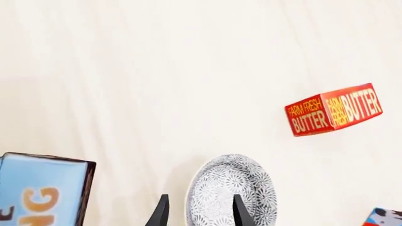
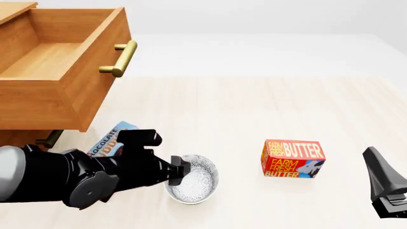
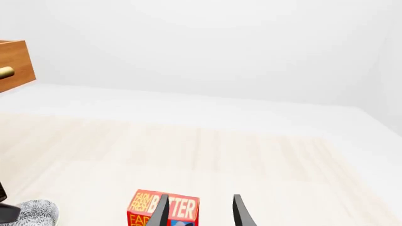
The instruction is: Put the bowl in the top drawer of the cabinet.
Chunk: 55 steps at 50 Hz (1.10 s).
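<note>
Near the front of the pale desk (image 2: pixel 267 109), the small white floral-patterned bowl (image 2: pixel 194 179) sat with the left gripper (image 1: pixel 199 212), jaws apart, straddling its rim for lifting toward the pulled-out light-brown wooden top drawer (image 2: pixel 60 71), while the right gripper (image 3: pixel 199 212) idled, jaws apart.

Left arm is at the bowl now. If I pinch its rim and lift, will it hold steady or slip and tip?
The bowl looks rigid and glazed, so probably slippery against the thin jaws of the left gripper. A one-sided rim pinch may let it swing or tilt. Its round wall would likely roll if dropped on the table.
</note>
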### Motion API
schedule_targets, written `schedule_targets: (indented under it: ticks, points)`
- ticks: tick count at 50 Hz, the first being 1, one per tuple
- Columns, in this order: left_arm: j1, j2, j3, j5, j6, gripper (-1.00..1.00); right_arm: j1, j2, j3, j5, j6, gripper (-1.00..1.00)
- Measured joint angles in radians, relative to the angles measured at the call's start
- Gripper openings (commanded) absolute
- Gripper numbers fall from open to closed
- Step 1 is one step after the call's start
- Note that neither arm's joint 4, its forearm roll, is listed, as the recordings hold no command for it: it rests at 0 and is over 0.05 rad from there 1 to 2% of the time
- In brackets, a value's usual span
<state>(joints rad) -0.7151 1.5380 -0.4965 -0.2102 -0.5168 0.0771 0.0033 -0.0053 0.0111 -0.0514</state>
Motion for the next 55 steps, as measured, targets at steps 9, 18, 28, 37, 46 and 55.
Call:
schedule_targets:
  ticks: [9, 18, 28, 37, 46, 55]
  points:
    - [-0.002, 0.030, 0.012, -0.034, -0.019, 1.00, 0.000, 0.000, 0.000, 0.000, 0.000, 1.00]
    - [-0.003, 0.060, 0.021, -0.066, -0.035, 1.00, 0.000, 0.000, 0.000, 0.000, 0.000, 1.00]
    - [-0.006, 0.092, 0.033, -0.103, -0.053, 1.00, 0.000, 0.000, 0.000, 0.000, 0.000, 1.00]
    - [-0.007, 0.077, 0.038, -0.101, -0.042, -1.00, -0.001, 0.001, 0.001, 0.000, 0.000, 1.00]
    - [-0.009, 0.029, 0.033, -0.068, -0.009, -1.00, -0.002, 0.003, 0.001, 0.000, 0.001, 1.00]
    - [-0.004, -0.024, 0.021, -0.024, 0.035, -1.00, -0.002, 0.003, 0.002, 0.000, 0.001, 1.00]
